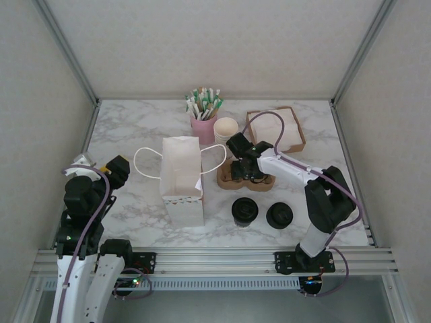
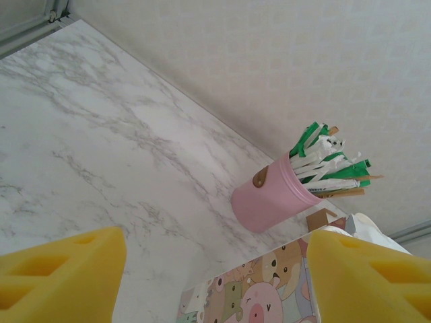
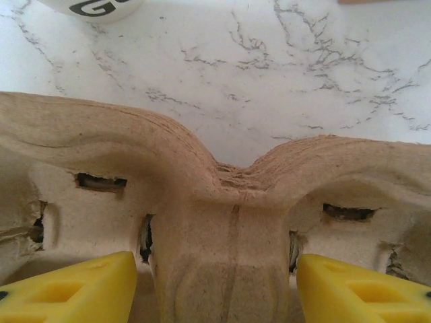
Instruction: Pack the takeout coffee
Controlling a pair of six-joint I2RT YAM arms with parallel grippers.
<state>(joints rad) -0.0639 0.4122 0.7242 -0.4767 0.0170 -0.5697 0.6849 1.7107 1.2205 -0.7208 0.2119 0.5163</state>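
You count: white paper bag [image 1: 182, 178], one. Pink cup [image 1: 202, 129], one, with more paper-wrapped sticks than you can count. Stack of cream paper cups [image 1: 226, 128], one. Brown napkin tray [image 1: 299, 128], one. Cardboard cup carrier [image 1: 224, 177], one. Round black lids [image 1: 244, 212], two. Robot arms [image 1: 84, 195], two.

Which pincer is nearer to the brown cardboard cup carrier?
Right. The right pincer hangs directly over the cup carrier, fingers astride its middle ridge; the left pincer is far off, beyond the white paper bag.
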